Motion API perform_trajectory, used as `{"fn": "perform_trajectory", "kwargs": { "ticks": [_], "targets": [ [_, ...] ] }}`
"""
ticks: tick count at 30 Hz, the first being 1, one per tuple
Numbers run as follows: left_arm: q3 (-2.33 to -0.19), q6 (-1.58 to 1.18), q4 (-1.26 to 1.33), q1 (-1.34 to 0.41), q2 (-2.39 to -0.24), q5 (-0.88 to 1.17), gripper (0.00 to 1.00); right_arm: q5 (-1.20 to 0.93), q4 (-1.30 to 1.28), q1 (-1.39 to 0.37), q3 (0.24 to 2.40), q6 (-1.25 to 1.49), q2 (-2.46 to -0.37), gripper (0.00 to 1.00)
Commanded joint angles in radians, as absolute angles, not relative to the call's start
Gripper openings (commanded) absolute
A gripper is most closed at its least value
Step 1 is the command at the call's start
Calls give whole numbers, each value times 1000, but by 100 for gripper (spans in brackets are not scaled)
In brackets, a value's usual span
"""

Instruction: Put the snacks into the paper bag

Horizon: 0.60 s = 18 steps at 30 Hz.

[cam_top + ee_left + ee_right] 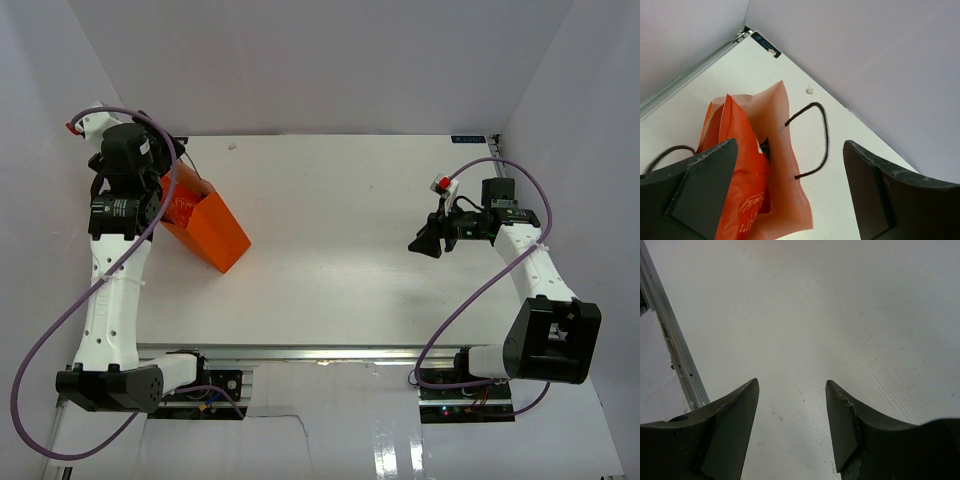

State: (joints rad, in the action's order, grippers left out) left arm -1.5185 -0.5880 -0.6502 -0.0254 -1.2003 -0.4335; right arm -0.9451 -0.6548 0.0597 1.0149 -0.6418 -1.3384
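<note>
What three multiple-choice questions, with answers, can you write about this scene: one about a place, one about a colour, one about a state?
1. Where does the paper bag stand on the table?
A. on the left side, by the left arm
B. in the middle
C. on the right side, under the right arm

2. What colour are the bag's cord handles?
A. white
B. black
C. red

3. How is the left gripper above the bag?
A. shut on a handle
B. shut on a packet
C. open, holding nothing

Answers:
1 A: the top view shows the bag beside the left arm.
2 B: the left wrist view shows thin black loops.
3 C: its fingers stand wide apart, and the red-orange crisp packet sits below them in the bag.
</note>
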Motion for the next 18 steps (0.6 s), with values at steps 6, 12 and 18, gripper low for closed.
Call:
{"fn": "perform_trajectory", "kwargs": {
  "ticks": [6, 12, 18],
  "targets": [
    [-1618, -477, -503, -26, -1128, -224, 98, -951, -647, 66, 1038, -638, -1316, 62],
    [-1517, -475, -282, -26, -1080, 323, 98, -874, -653, 66, 1115, -641, -1282, 63],
    [-1288, -618, -149, -32, -1057, 731, 98, -720, -653, 69, 1201, -614, -1207, 74]
  ]
}}
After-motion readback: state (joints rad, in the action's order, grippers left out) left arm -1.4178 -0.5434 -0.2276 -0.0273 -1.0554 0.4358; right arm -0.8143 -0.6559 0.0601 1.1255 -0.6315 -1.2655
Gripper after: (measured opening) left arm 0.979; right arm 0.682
